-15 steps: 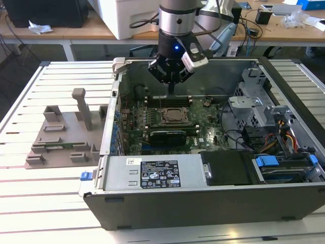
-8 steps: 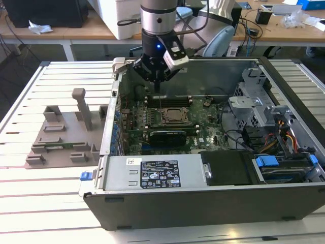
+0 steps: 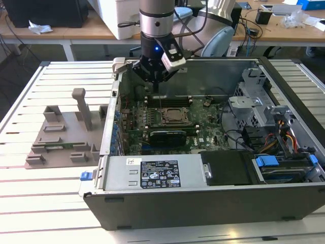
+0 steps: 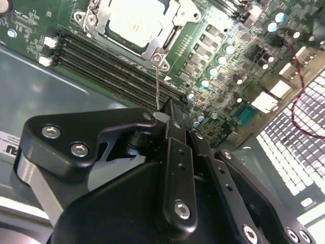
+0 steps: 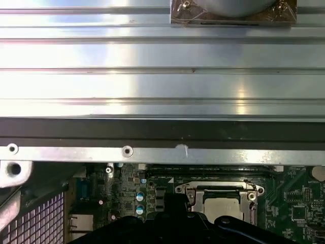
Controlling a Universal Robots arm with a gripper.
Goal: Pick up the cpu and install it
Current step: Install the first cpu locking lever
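Note:
The cpu (image 4: 136, 19) is a pale silver square lying flat in the motherboard socket (image 3: 170, 116) with the metal load frame around it; it is seen again in the first wrist view (image 5: 223, 208). My gripper (image 3: 154, 87) hangs inside the open computer case (image 3: 203, 203), above the memory slots (image 4: 111, 71) and just behind the socket. Its black fingers (image 4: 175, 152) meet at the tips, so my gripper (image 4: 170, 108) is shut. A thin metal socket lever (image 4: 157, 86) rises from the socket's corner to the fingertips; I cannot tell whether it is clamped.
A grey fixture plate (image 3: 61, 137) with upright blocks lies at the exterior view's left of the case. Inside the case are a black expansion card (image 3: 163, 136), the power supply (image 3: 157, 173), a drive cage with blue tabs (image 3: 266, 161) and cables. The case's back wall (image 5: 162, 127) stands close behind the gripper.

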